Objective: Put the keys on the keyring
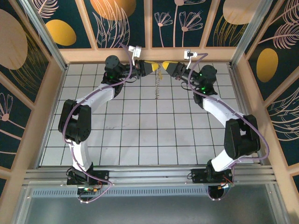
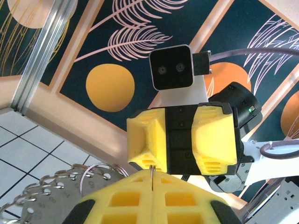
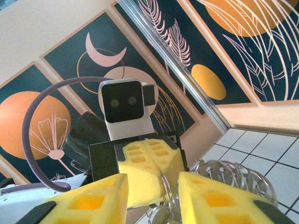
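My left gripper [image 1: 156, 67] pinching tight on keyring [image 1: 158, 86] wire. My right gripper [image 1: 164, 64] standing partly wide, ring coils still ahead of gap. Keyring hanging at 12 o'clock of table [image 1: 140, 140], under both tips.

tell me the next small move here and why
Probably close the right gripper onto the keyring: its jaws stand apart just short of the ring's coils, while the left gripper is shut on a thin wire of it. A second grip should steady the hanging loop.
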Robot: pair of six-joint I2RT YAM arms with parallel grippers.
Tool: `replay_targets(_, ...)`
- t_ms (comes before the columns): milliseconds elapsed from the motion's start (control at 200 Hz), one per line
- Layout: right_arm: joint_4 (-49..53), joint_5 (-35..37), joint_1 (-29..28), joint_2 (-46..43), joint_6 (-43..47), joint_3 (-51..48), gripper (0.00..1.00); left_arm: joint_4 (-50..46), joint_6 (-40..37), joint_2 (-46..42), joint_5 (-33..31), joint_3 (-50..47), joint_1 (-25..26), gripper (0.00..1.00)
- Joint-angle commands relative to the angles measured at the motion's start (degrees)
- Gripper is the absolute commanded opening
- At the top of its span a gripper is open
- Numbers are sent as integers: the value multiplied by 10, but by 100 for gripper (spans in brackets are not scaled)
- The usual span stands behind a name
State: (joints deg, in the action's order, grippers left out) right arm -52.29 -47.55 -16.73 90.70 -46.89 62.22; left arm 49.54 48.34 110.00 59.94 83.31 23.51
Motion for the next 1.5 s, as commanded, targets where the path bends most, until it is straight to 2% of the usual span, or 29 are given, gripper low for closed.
replay_targets(0, -20, 3, -7, 15, 3, 27, 32, 38, 9, 1, 1, 7, 3, 0)
replay_targets(185, -17, 3, -10, 25, 7, 26, 24, 38, 9, -2, 1, 7, 4, 0)
replay_targets(415, -18, 0, -12, 24, 10, 13, 20, 38, 8, -4, 1, 7, 4, 0)
replay_targets(581, -18, 1, -14, 25, 12, 4, 14, 38, 8, -2, 0, 8, 4, 0)
replay_targets(771, -20, 1, -16, 28, 13, -1, 15, 39, 9, -1, 0, 10, 4, 0)
replay_targets(971, -23, 2, -16, 28, 12, -10, 10, 39, 9, -2, -1, 10, 4, 0)
replay_targets(1191, -27, 2, -16, 28, 11, -18, 13, 38, 9, -1, -1, 10, 4, 0)
replay_targets(1321, -29, 0, -18, 27, 12, -20, 18, 38, 9, -2, -1, 10, 5, 0)
replay_targets(1496, -27, 3, -17, 26, 14, -20, 7, 37, 9, -1, 0, 10, 5, 0)
